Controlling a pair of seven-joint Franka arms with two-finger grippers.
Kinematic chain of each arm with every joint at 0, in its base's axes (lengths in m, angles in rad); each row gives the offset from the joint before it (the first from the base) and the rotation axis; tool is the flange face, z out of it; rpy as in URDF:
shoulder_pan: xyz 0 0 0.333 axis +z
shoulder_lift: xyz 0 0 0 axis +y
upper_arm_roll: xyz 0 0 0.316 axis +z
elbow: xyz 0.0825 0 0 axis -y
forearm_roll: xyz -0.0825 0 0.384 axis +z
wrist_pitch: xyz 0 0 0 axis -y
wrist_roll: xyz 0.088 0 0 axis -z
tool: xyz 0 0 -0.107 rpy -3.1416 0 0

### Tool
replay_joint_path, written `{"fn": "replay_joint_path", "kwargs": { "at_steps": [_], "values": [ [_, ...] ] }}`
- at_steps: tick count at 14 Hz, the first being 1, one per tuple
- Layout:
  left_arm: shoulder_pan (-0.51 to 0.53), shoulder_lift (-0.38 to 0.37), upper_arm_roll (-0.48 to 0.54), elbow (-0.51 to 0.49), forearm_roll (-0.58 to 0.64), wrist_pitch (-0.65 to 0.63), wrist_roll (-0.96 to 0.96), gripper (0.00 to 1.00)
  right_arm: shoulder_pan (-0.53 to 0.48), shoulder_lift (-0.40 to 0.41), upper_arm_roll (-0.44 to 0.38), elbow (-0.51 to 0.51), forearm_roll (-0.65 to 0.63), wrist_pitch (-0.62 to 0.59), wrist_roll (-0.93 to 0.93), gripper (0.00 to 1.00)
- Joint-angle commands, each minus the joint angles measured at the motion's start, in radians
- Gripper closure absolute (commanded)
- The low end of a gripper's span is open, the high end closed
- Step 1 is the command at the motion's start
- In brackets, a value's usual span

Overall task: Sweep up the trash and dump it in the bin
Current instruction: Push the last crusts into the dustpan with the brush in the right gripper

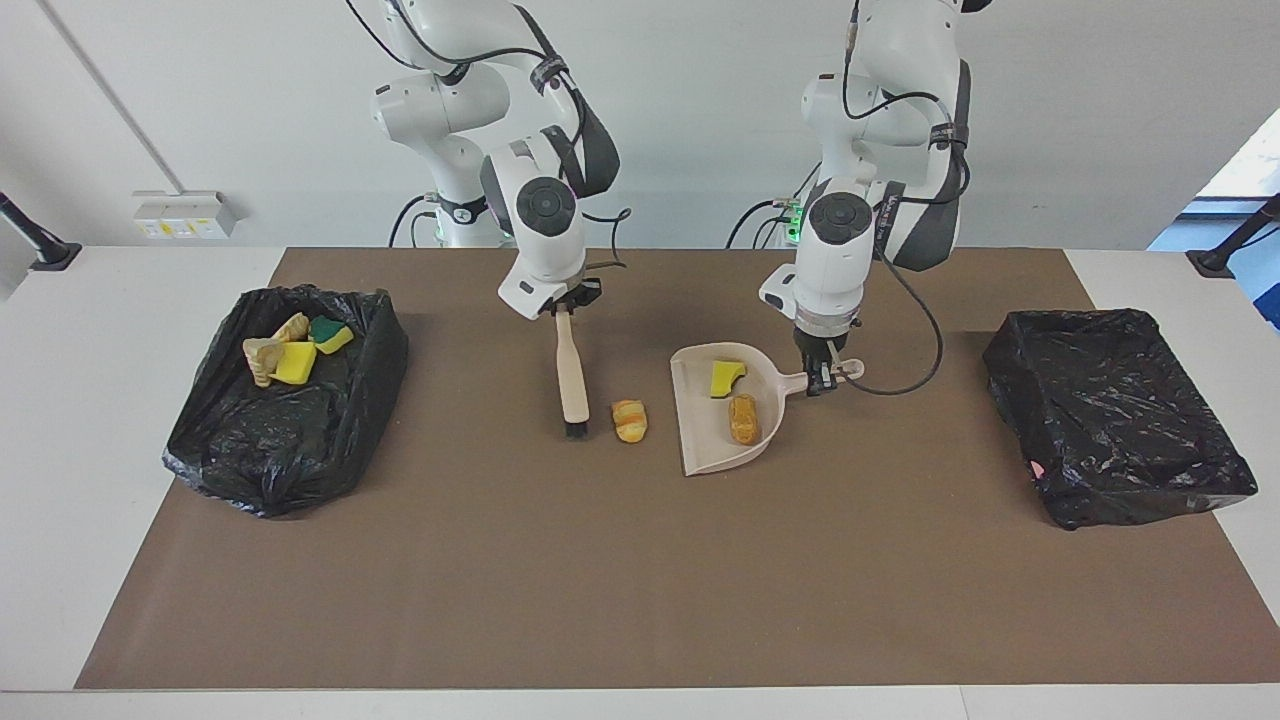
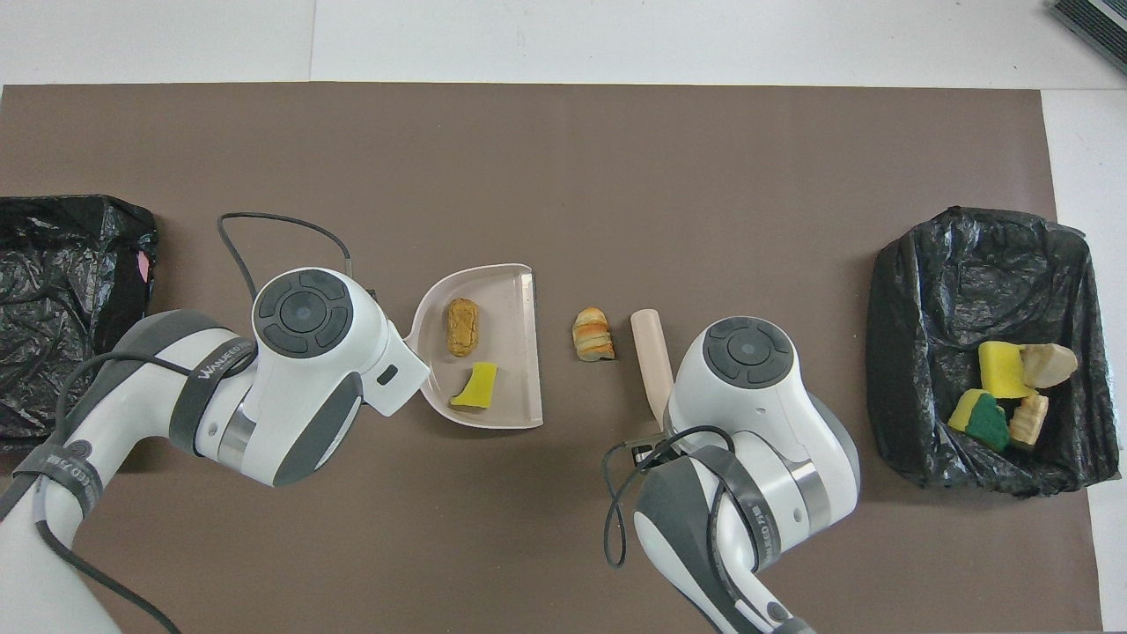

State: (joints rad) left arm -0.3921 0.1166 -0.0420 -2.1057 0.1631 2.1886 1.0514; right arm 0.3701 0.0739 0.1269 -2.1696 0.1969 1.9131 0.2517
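Striped orange-and-cream bread-like lump (image 1: 629, 420): lies on brown surface (image 1: 600, 580), between beige brush (image 1: 572, 385) bristles and beige plastic dustpan (image 1: 700, 455) mouth. Right claw (image 1: 563, 302) clamped on brush handle; left claw (image 1: 822, 378) clamped on dustpan handle. Sweep direction: toward the left arm's end.

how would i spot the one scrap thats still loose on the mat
Start at the beige dustpan near the middle of the brown mat. Just off its open edge, between it and the brush, lies a small striped bread-like lump. It is the only scrap on bare mat: the yellow sponge bit and brown lump lie in the pan.
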Motion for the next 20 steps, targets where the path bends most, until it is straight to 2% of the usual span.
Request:
{"fn": "replay_joint_path", "kwargs": {
  "at_steps": [1,5,9,12,20],
  "values": [
    [-0.008,-0.028,0.001,-0.046,-0.013,0.007,-0.033,1.00,0.032,0.012,0.010,0.017,0.206,0.036,-0.100,1.00],
    [-0.017,-0.034,0.001,-0.059,-0.013,0.010,-0.039,1.00,0.147,0.009,0.010,0.025,0.416,0.156,-0.049,1.00],
    [-0.016,-0.034,0.001,-0.059,-0.013,0.019,-0.027,1.00,0.167,0.009,0.011,0.037,0.431,0.159,0.001,1.00],
    [-0.016,-0.034,0.001,-0.059,-0.013,0.017,-0.028,1.00,0.245,0.006,0.023,0.102,0.489,0.215,0.145,1.00],
    [-0.004,-0.034,0.001,-0.059,-0.013,0.017,-0.005,1.00,0.175,-0.083,0.013,0.120,0.457,0.038,0.141,1.00]
  ]
}}
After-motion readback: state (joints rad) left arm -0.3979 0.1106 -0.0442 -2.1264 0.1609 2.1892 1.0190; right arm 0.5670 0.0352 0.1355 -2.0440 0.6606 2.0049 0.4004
